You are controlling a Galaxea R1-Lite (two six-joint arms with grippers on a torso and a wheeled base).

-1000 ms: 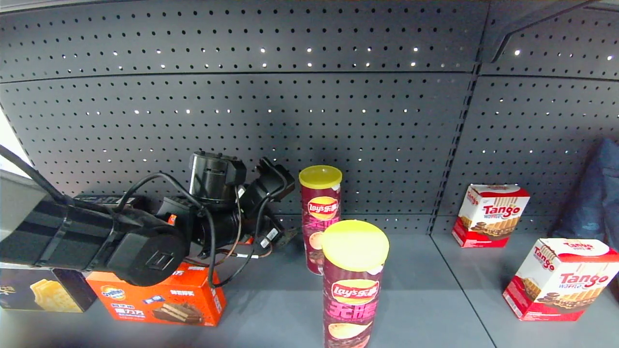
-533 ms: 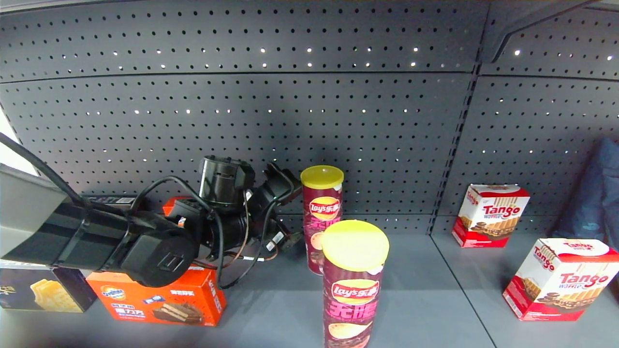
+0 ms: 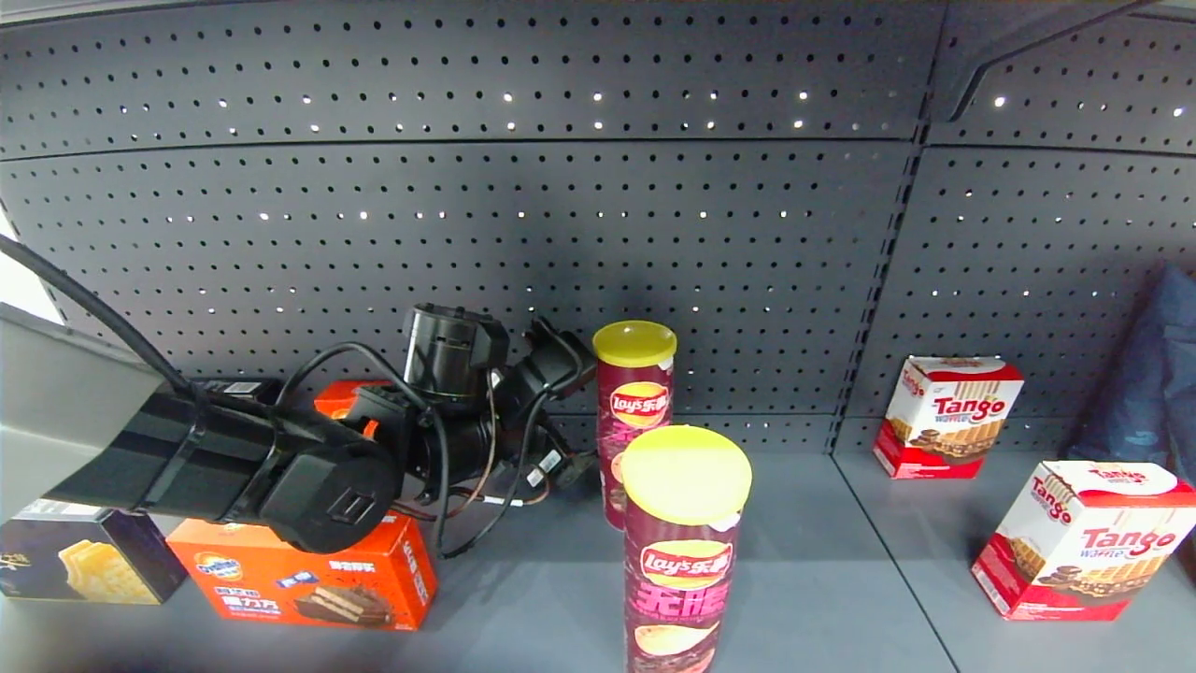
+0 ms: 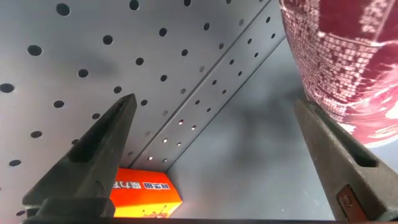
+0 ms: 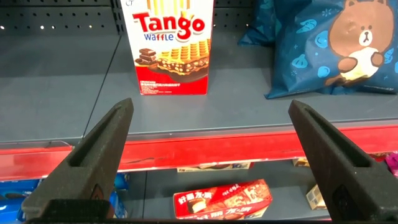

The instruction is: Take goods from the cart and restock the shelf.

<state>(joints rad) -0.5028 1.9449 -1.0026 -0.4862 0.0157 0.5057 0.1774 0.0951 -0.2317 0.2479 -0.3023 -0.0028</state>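
On the shelf (image 3: 822,579): near chip can (image 3: 685,551) and far chip can (image 3: 635,402) are standing upright.
Left gripper (image 4: 216,102): gaping wide, holding nothing, hovering just left of far chip can.
Right gripper (image 5: 211,104): spreading wide, empty.
Progress: both cans seemingly placed; more restocking likely.

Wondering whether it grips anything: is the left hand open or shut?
Open: the left hand's fingers stand wide apart, only pegboard, shelf and an orange box beyond showing between them; the chips can lies outside them.
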